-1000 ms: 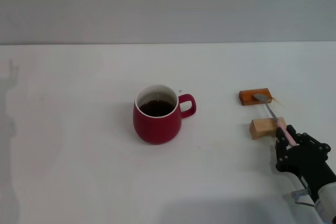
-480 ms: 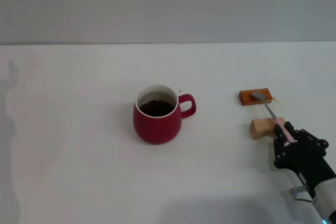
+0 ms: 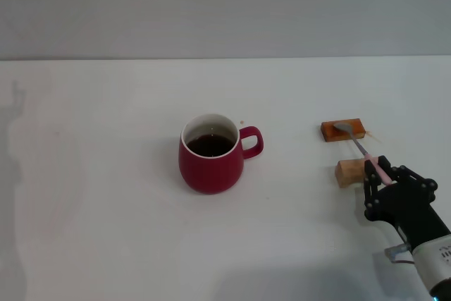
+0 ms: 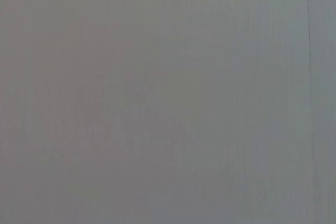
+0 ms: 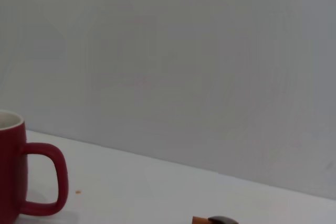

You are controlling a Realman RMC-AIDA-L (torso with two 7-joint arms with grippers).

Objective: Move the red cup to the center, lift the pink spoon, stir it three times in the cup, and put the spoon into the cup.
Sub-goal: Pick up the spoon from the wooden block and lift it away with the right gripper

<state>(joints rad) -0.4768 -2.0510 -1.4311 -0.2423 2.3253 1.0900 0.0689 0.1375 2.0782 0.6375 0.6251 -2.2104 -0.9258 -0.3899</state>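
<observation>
Now right end effector [image 3: 378, 172] grips pink spoon [image 3: 361, 148]

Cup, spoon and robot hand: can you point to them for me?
Red cup [image 3: 210, 167]: head view, on its front wall.
Pink spoon [image 3: 343, 129]: head view, on its metal bowl.
Right gripper [image 3: 381, 175]: head view, between its fingertips at the spoon's handle.

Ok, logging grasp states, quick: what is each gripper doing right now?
Left: not in view.
Right gripper: at the pink spoon's handle; open or shut cannot be told.
</observation>
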